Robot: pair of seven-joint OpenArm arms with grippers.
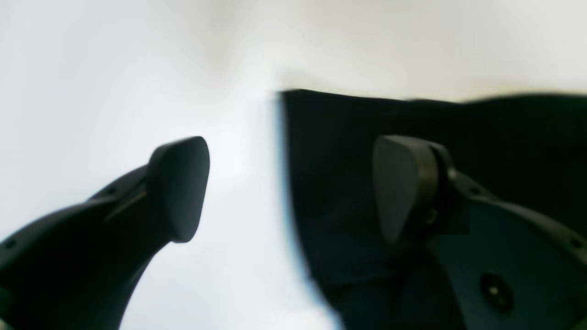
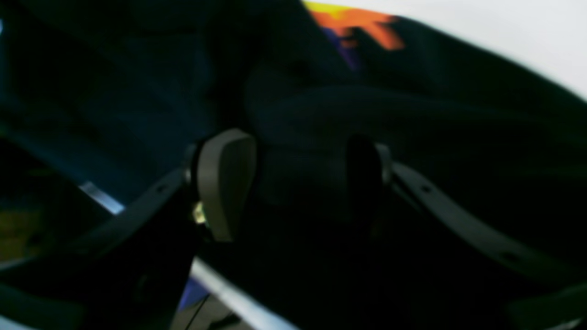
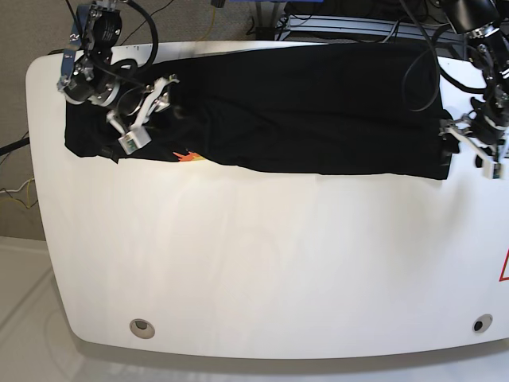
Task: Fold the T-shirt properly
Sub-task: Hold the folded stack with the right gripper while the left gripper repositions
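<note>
The black T-shirt (image 3: 302,103) lies spread in a long band across the back of the white table (image 3: 262,263). Its orange-and-purple print (image 3: 188,157) peeks out at the front left edge and shows blurred in the right wrist view (image 2: 362,23). My right gripper (image 3: 147,107) hovers over the shirt's left part, open, with dark cloth below and between its fingers (image 2: 224,183). My left gripper (image 3: 469,146) is at the shirt's right end, open (image 1: 289,188). It straddles the shirt's edge (image 1: 286,151), one finger (image 1: 399,183) over the cloth and the other over bare table.
Two round holes (image 3: 142,327) (image 3: 478,324) sit near the table's front corners. A red triangle mark (image 3: 504,267) is at the right edge. Cables and dark equipment (image 3: 342,20) lie behind the table's back edge.
</note>
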